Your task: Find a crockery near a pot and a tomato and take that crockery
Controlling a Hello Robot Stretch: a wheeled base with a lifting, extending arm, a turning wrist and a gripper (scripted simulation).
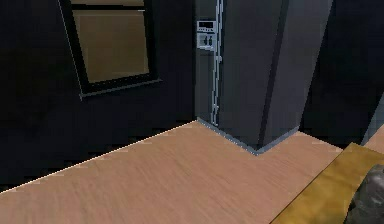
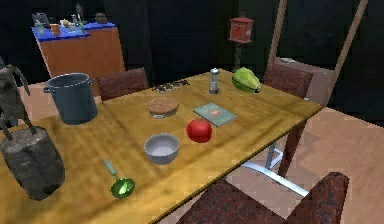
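In the forward view, one tall dark fridge [image 1: 250, 70] stands in a corner on a wooden floor [image 1: 160, 170], with one window [image 1: 110, 45] in the wall beside it. In the arm side view, one long wooden table [image 2: 265, 125] has three dark red chairs [image 2: 122, 82] at its sides, and one orange cabinet [image 2: 90, 52] with a blue top stands beyond. On the table are one dark statue [image 2: 30, 150] and one grey pot [image 2: 72, 97], its contents hidden by its wall. One grey bowl [image 2: 162, 149], the crockery sought, sits just beside one red tomato [image 2: 199, 131], its pale inside showing, with the pot well apart across the board. Also there: one round brown loaf [image 2: 163, 105], one green object [image 2: 246, 80], one green spoon [image 2: 118, 181] and one shaker [image 2: 213, 80]. The claw's state cannot be told
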